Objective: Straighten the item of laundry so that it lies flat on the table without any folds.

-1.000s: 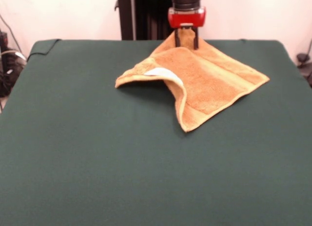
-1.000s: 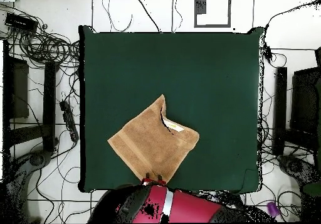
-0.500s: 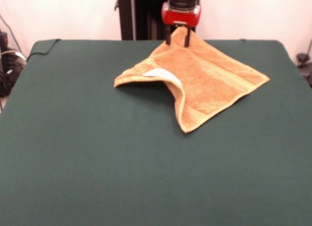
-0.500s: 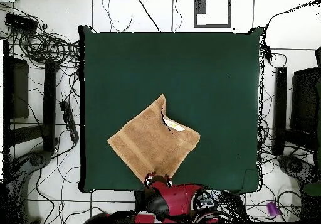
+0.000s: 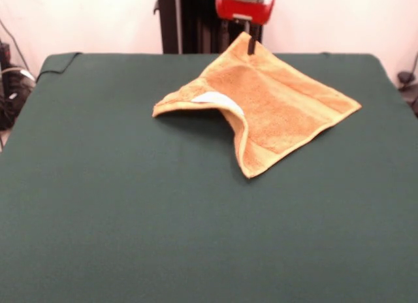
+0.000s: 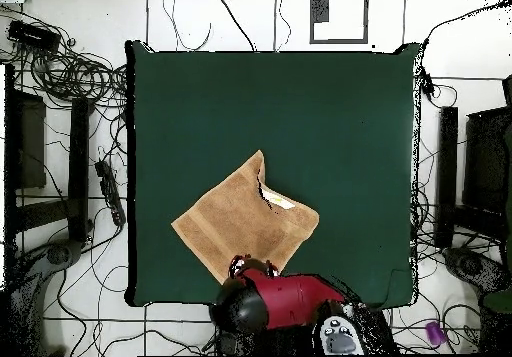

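The red-and-black gripper (image 5: 243, 43) hangs above the square orange-tan terry towel's (image 5: 274, 110) far corner, jaws open; one towel corner is folded over on the dark green desk (image 5: 130, 205).

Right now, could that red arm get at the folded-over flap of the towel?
Probably yes. The gripper hovers at the towel's far corner, and nothing stands between it and the flap.

Setting: robotics lab test cell. A table (image 6: 340, 123) draped in dark green cloth stands on a pale tiled floor (image 6: 200, 21), ringed by loose black cables (image 6: 70, 68) and dark equipment racks (image 6: 25, 143); plain white wall (image 5: 339, 19) behind, black pedestal column (image 5: 189, 22) at the table edge
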Action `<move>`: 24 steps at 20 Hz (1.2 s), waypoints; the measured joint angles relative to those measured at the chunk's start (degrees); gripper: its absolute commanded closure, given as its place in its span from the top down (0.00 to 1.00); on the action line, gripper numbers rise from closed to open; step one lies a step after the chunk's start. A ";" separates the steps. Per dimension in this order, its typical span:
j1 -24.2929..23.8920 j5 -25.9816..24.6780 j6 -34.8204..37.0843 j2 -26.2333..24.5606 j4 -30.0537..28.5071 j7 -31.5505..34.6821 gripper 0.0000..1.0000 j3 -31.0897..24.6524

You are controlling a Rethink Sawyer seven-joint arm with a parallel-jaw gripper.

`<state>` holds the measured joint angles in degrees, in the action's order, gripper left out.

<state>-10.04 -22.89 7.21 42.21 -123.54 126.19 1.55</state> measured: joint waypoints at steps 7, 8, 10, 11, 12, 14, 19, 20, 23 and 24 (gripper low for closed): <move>-2.82 4.50 11.33 9.21 1.54 0.00 1.00 -6.12; -3.59 4.88 12.11 9.68 2.00 0.00 1.00 -7.09; -5.04 5.48 13.38 10.26 3.08 0.00 1.00 -8.94; -5.43 5.60 13.60 10.23 3.49 0.00 1.00 -9.39; -5.92 5.57 13.70 10.16 4.03 0.00 1.00 -9.98; -6.92 5.59 13.73 9.60 5.52 0.00 1.00 -11.13; -7.98 5.59 13.74 7.23 9.48 0.00 1.00 -12.84; -8.26 5.57 13.74 6.13 11.04 0.00 1.00 -13.36; -8.92 5.54 13.74 4.64 13.16 0.00 1.00 -14.14; -9.18 5.51 13.74 4.10 13.92 0.00 1.00 -14.43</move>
<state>-19.23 -17.38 20.95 46.30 -109.63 126.19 -12.88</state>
